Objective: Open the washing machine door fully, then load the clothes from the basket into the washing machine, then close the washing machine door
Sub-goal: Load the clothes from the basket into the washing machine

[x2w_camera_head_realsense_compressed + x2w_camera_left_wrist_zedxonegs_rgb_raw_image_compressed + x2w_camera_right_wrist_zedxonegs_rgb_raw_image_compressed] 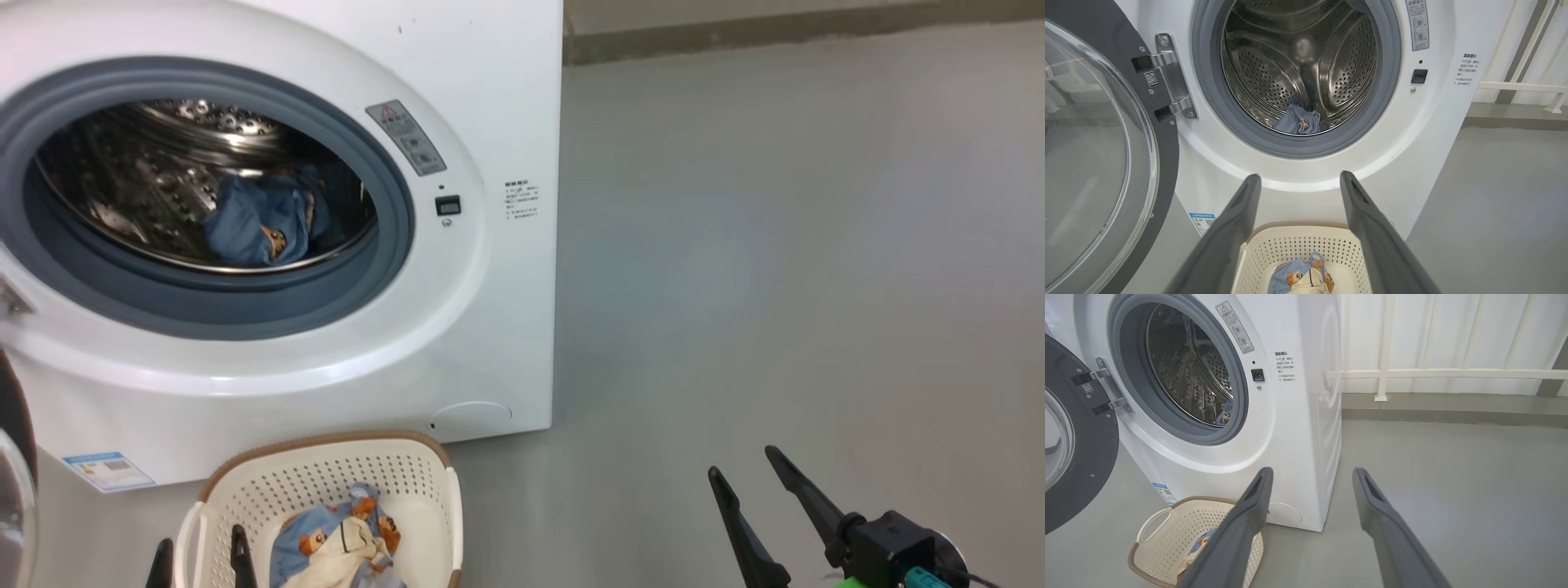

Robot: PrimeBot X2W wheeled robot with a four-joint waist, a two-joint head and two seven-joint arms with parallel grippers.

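The white washing machine stands with its door swung wide to the left on its hinge. One light-blue piece of the clothes lies in the steel drum. Another bear-print bundle of clothes sits in the cream basket on the floor in front of the machine. My left gripper is open, its fingertips at the basket's left rim, empty. My right gripper is open and empty above bare floor to the right of the basket.
Grey floor stretches to the right of the machine. A white railing and a low kerb run along the back wall. The open door juts out at the far left edge of the head view.
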